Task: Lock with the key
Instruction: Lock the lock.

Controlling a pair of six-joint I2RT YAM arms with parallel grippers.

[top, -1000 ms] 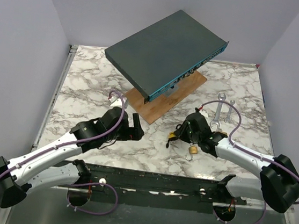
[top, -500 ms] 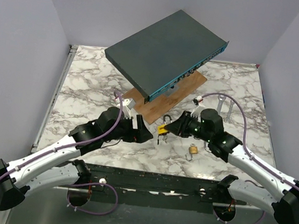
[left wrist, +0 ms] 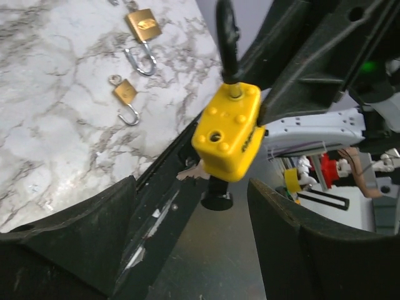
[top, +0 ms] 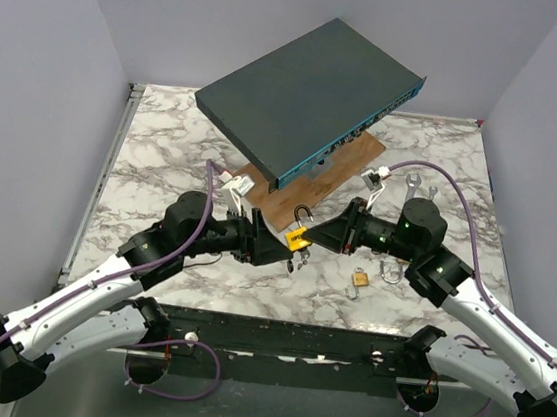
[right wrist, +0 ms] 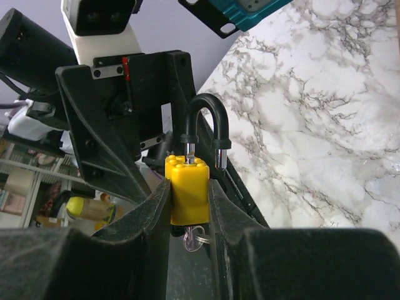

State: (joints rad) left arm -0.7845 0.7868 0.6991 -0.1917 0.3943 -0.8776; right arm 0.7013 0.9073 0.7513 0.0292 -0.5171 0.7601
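A yellow padlock [right wrist: 189, 190] hangs in the air above the table's front middle, with my right gripper [right wrist: 189, 201] shut on its two sides. Its black shackle [right wrist: 206, 119] stands open, one leg lifted free of the body. From the padlock's underside [left wrist: 228, 131] sticks a key with a black head [left wrist: 217, 199] and a wire ring. My left gripper [left wrist: 190, 194] is open, its fingers [left wrist: 106, 237] on either side of the key and below the lock, touching nothing. From above, the padlock [top: 296, 238] sits between my left gripper [top: 279, 252] and my right gripper [top: 307, 237].
Two small brass padlocks [left wrist: 142, 25] [left wrist: 125, 92] lie on the marble near the front edge. Wrenches [top: 407, 198] lie at the right. A dark flat box [top: 306, 96] rests tilted on a wooden board [top: 311, 187] at the back.
My right gripper has lifted the yellow padlock off the table and carried it left to the middle. The left gripper has moved right to meet it, its jaws narrowing.
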